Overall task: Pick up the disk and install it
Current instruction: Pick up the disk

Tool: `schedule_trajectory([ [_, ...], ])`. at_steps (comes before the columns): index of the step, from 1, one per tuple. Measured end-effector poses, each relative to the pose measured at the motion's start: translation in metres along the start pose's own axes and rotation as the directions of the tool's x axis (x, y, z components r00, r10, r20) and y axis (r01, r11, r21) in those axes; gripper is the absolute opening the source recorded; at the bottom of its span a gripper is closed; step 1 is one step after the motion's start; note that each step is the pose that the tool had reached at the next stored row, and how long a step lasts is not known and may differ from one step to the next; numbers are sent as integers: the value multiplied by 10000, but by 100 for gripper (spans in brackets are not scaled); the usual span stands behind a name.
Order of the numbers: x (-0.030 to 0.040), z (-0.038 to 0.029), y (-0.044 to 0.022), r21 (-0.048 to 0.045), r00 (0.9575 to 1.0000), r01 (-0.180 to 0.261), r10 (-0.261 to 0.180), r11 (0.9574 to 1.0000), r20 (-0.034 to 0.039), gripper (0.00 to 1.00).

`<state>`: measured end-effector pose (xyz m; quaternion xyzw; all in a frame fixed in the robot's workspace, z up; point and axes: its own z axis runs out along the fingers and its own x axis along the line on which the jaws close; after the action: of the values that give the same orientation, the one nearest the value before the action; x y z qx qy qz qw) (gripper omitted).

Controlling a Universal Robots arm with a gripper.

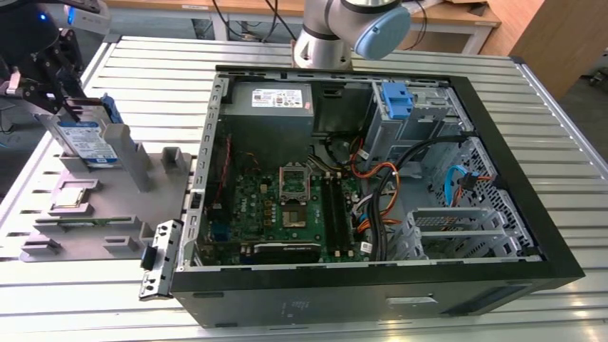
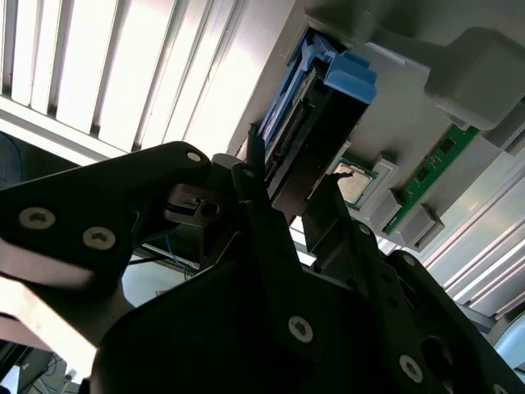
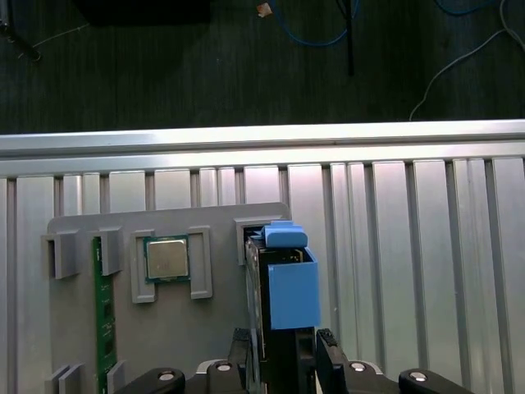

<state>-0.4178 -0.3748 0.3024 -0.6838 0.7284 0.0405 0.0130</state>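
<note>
Gripper closing on the disk, one black finger beside each face. Held on edge in a slot of the grey tray, blue rails along its sides. Just beside it, seated in tray recesses: square processor, green memory stick. Underneath, slatted metal table.

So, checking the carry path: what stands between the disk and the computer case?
In the exterior view, two grey fixture posts stand between disk and computer case.
</note>
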Motion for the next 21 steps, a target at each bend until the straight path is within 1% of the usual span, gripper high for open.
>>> schedule_trajectory([
  [21, 16, -1, -1, 0, 10000, 0, 0, 10000, 0, 45],
])
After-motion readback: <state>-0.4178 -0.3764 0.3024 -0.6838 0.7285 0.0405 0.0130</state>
